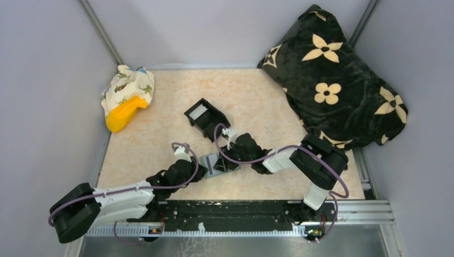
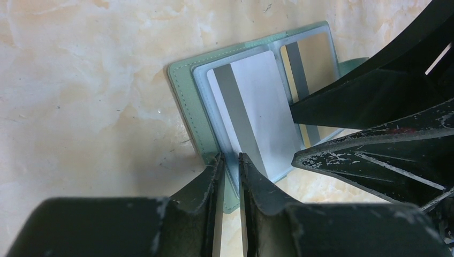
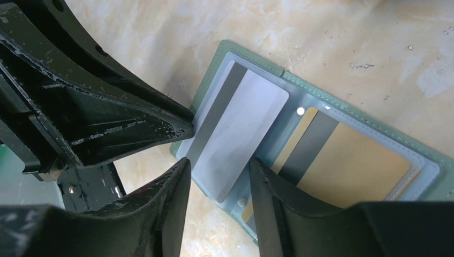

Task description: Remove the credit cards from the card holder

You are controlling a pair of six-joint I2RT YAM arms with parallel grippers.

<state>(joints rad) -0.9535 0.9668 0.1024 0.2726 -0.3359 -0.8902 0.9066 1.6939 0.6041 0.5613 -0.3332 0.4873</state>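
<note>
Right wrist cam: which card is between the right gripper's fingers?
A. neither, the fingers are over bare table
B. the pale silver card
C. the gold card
B: in the right wrist view the end of the pale silver card lies between the spread fingers of the right gripper, while the gold card sits off to one side in the card holder, outside the fingers.
</note>
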